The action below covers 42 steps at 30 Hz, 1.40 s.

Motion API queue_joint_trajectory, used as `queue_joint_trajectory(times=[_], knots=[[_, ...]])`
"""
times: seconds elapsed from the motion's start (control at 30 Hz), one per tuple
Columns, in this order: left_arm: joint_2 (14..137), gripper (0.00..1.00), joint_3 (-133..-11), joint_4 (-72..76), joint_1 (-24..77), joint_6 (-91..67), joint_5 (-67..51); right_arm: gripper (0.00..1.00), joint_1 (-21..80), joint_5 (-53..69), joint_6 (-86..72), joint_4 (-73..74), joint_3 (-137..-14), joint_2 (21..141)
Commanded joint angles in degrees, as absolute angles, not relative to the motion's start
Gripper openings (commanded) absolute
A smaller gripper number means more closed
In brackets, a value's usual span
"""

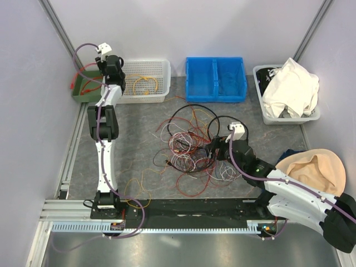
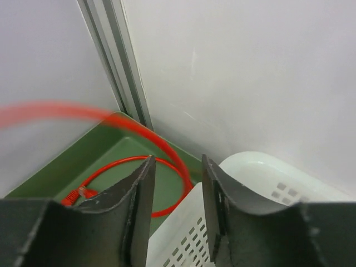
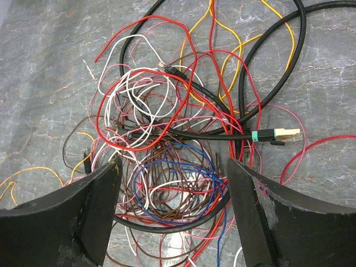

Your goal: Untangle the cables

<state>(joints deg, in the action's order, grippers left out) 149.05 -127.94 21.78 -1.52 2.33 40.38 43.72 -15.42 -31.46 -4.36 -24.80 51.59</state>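
While the right jaws spread wide over the cables (image 3: 167,167), the left jaws stand parted, seemingly empty.

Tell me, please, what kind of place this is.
Probably a robot test cell, not a home: plain white walls with aluminium framing enclose a grey table, a blue bin and white basket stand at its far edge, and loose cables lie heaped in the middle.
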Motion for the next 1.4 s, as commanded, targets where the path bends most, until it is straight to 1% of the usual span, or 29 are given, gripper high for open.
queue_joint_trajectory(times=[0.0,0.1,0.3,0.33,0.4,0.43,0.53,0.67,0.8,0.97,1.1,1.23,1.37], knots=[[146.9,0.47,-131.5,15.2,-2.7,-3.1,40.9,0.82,43.6,-15.3,-32.2,-6.5,-26.6,50.3],[144.8,0.49,-131.2,8.8,-4.0,-10.9,38.0,0.82,43.5,-15.6,-32.4,-6.3,-26.5,49.3],[139.2,0.66,-129.8,-1.1,-5.4,-23.3,31.2,0.82,43.6,-14.5,-33.1,-6.2,-26.3,48.9],[138.0,0.71,-128.0,-1.7,-5.5,-24.6,29.9,0.82,43.5,-14.2,-33.4,-6.2,-26.2,48.8],[134.1,0.77,-126.1,-2.6,-6.1,-28.4,27.9,0.82,43.6,-13.7,-33.7,-6.1,-26.0,47.8],[133.2,0.93,-124.8,-3.2,-6.2,-29.1,27.8,0.82,43.6,-13.5,-34.0,-5.9,-25.9,47.3],[129.6,1.00,-123.5,-3.9,-6.1,-29.4,28.0,0.81,43.6,-13.4,-34.4,-5.3,-25.1,44.6],[127.8,1.00,-123.4,-4.4,-6.1,-26.5,29.2,0.81,43.6,-13.4,-34.5,-3.6,-24.3,40.5],[126.2,1.00,-121.9,-6.6,-6.2,-26.1,29.8,0.82,43.6,-13.9,-34.1,-3.3,-24.0,39.2],[123.6,1.00,-115.1,-8.2,-6.2,-26.4,30.4,0.82,43.6,-12.7,-34.2,-5.2,-23.0,40.1],[119.8,1.00,-109.9,-11.0,-6.1,-28.5,27.8,0.82,43.6,-12.3,-33.9,-5.8,-22.6,39.4],[116.3,1.00,-101.5,-11.5,-6.0,-29.6,24.5,0.82,43.6,-11.9,-34.2,-6.2,-21.7,37.2],[114.2,1.00,-97.7,-11.6,-6.1,-26.6,22.4,0.82,43.6,-11.5,-34.4,-5.1,-20.7,34.2]])
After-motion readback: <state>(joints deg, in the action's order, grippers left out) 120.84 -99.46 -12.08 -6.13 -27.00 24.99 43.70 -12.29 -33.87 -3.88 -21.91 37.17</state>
